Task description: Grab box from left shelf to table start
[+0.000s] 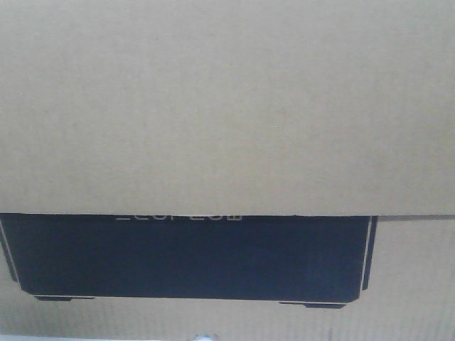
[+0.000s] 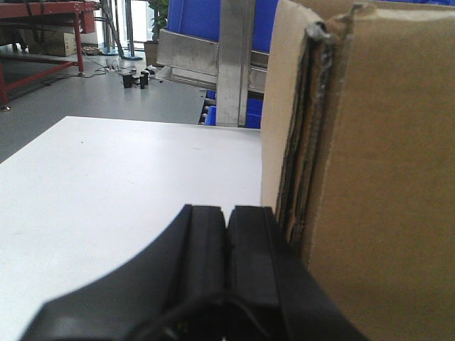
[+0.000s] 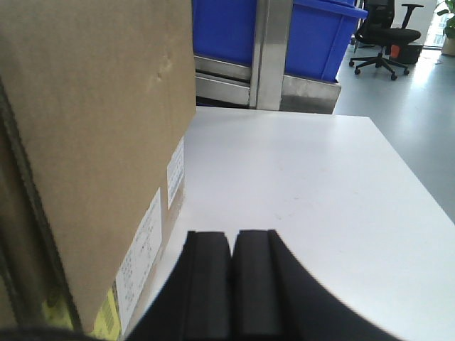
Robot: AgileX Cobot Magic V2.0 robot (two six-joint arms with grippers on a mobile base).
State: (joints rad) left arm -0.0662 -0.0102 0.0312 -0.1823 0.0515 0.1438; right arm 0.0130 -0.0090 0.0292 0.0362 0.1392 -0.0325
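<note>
Flanking the box (image 3: 92,142) on the table (image 3: 298,185), both tools (image 2: 227,234) (image 3: 231,249) closed; blue bins (image 3: 320,35) behind.

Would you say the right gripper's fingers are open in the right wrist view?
No, the right gripper has its black fingers pressed together beside the box.

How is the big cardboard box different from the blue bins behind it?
The box is tan corrugated cardboard; the blue bins are smooth plastic. The box stands on the white table; the bins sit behind it on the metal-railed shelf. The box carries paper labels; the bins show none.
</note>
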